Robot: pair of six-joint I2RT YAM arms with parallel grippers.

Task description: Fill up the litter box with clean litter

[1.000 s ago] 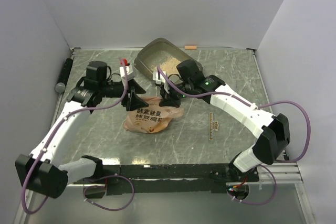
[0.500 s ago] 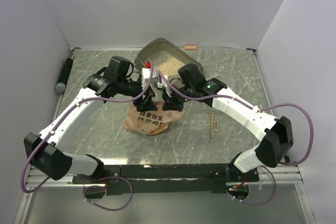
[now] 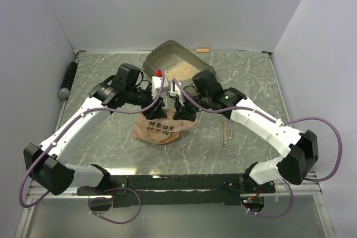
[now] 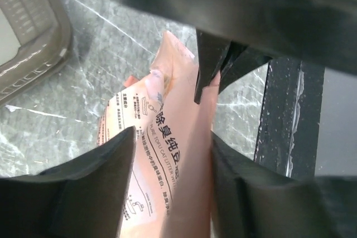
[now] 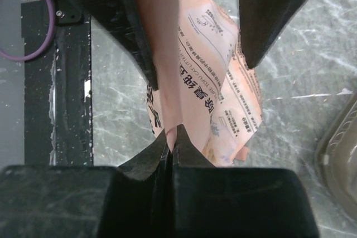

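The grey-brown litter box [image 3: 177,58] stands at the back centre with pale tan litter [image 3: 177,69] in it; its rim shows in the left wrist view [image 4: 30,32] and the right wrist view [image 5: 340,163]. The salmon-pink bag [image 3: 162,129] stands on the table in front of it. My right gripper [image 3: 183,113] is shut on the bag's upper fold [image 5: 206,71], pinched at the fingertips [image 5: 173,135]. My left gripper [image 3: 156,110] is open, its fingers [image 4: 83,188] straddling the bag's top [image 4: 167,98] beside the right gripper's fingers [image 4: 215,65].
A black cylinder [image 3: 68,79] lies along the left wall. A small orange piece [image 3: 202,50] sits at the back wall. A tan strip [image 3: 226,135] lies on the marble table right of the bag. A black rail [image 3: 184,181] runs along the near edge.
My left arm has shifted slightly and lowered over the bag's top, its fingers now around the fold. My right gripper has stayed shut on the bag, shifting slightly.
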